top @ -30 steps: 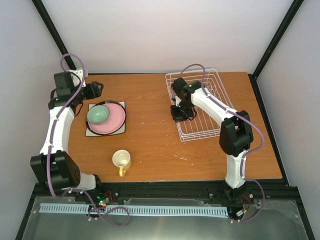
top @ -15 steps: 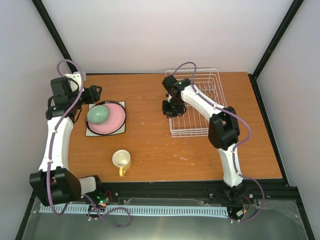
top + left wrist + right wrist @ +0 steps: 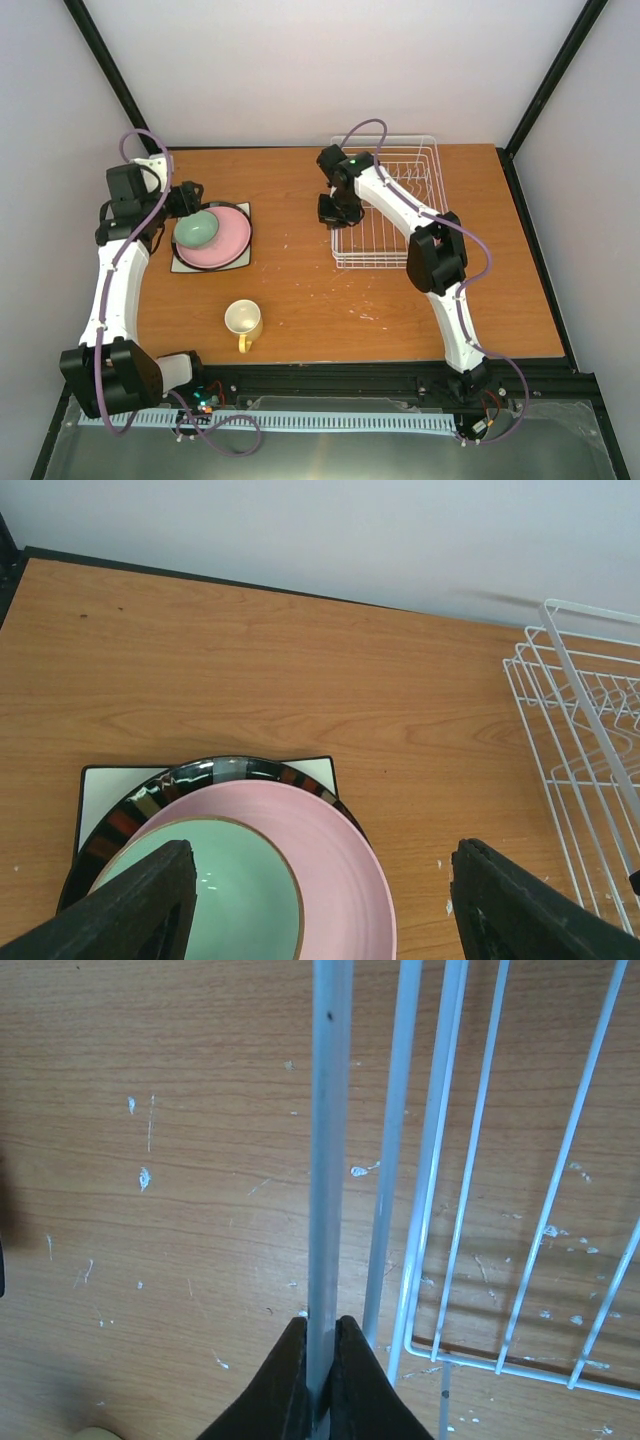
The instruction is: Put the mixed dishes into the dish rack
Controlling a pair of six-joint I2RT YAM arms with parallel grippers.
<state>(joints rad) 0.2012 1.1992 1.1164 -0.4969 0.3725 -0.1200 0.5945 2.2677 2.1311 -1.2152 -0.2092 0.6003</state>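
The white wire dish rack (image 3: 395, 205) stands at the back right of the table. My right gripper (image 3: 333, 210) is shut on the rack's left rim wire (image 3: 328, 1160), which runs between its fingers (image 3: 285, 1380). The mint-green bowl (image 3: 196, 229) sits on the pink plate (image 3: 230, 240), stacked on the dark-rimmed plate (image 3: 215, 773) and the white square plate (image 3: 105, 785). My left gripper (image 3: 190, 198) is open just behind the stack, its fingers (image 3: 150, 900) wide apart over the bowl (image 3: 215, 895). The yellow mug (image 3: 243, 320) stands nearer the front. The green plate is not in view.
The rack's far left corner (image 3: 560, 680) shows at the right of the left wrist view. Black frame posts rise at both back corners. The table's black front rail (image 3: 330, 375) carries both arm bases.
My right gripper has dragged the dish rack to the left and back. My left gripper has moved slightly towards the stack of dishes.
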